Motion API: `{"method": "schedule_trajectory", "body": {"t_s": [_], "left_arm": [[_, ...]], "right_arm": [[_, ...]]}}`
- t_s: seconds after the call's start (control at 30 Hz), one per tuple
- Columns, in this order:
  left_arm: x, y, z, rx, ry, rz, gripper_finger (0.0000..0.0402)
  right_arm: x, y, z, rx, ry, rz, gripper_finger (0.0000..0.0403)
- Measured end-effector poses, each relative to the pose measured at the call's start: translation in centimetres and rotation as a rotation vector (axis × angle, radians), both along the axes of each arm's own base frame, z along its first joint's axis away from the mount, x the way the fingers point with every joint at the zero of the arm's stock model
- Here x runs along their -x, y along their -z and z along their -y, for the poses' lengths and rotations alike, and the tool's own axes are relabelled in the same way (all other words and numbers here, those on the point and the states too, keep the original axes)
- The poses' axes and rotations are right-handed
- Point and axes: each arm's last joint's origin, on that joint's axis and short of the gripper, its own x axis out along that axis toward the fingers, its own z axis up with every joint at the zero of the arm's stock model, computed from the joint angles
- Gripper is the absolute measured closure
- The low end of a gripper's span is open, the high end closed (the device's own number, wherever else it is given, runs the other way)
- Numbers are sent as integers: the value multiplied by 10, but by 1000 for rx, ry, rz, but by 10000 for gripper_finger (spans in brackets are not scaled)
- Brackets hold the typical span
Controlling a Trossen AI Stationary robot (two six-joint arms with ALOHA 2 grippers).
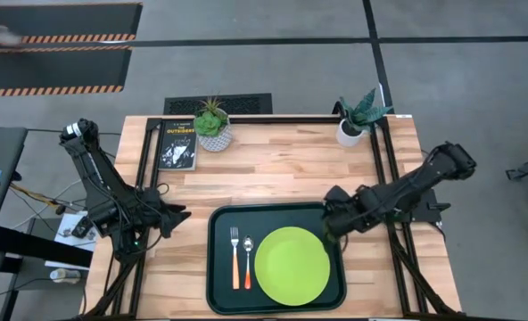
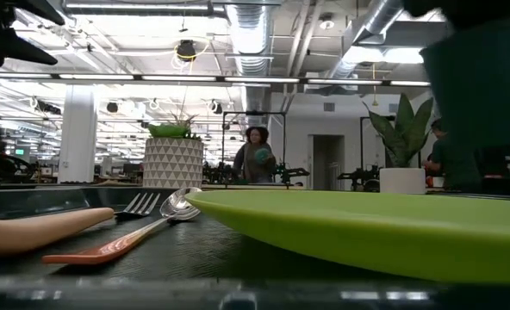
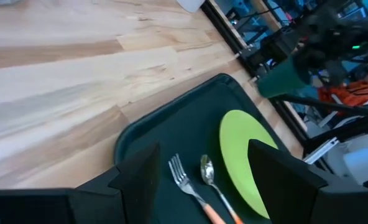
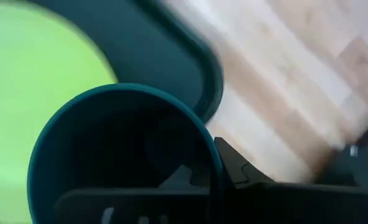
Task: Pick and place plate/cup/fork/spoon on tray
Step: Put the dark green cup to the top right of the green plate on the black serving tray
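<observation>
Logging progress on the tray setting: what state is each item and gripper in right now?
plate: flat on the tray
fork: lying on the tray, left of the spoon
spoon: lying on the tray beside the plate
cup: held above the tray's corner
right gripper: shut on the cup
left gripper: open, off the tray

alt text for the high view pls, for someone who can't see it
Seen from above, the right gripper holds a small dark teal cup over the right end of a dark rectangular tray already carrying a lime-green round plate, an orange-handled fork and an orange-handled spoon. The left gripper waits open over the wooden table, left of the tray.
</observation>
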Motion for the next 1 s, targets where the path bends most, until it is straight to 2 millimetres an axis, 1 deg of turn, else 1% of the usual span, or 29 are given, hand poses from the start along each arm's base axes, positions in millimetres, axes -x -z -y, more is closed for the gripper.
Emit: {"method": "schedule_trajectory", "body": {"t_s": [0.07,0.17,0.33,0.5,0.6,0.67,0.8,1.0], "left_arm": [[-1,0,1,15,0,9,173],[-1,-1,2,25,0,14,173],[-1,-1,2,21,1,13,173],[-1,-1,2,20,2,13,173],[-1,-1,2,17,3,12,173],[-1,-1,2,12,6,10,173],[-1,-1,2,0,8,9,173],[-1,-1,2,-1,7,12,173]], "right_arm": [[-5,11,5,12,2,24,392],[-11,28,12,16,-3,12,393],[-20,47,24,-23,-24,51,393],[-15,60,38,-47,-6,48,393],[-15,62,44,-73,14,96,393],[-14,62,46,-79,21,99,393],[-17,62,47,-83,8,121,393],[-26,71,46,-72,-32,112,392]]}}
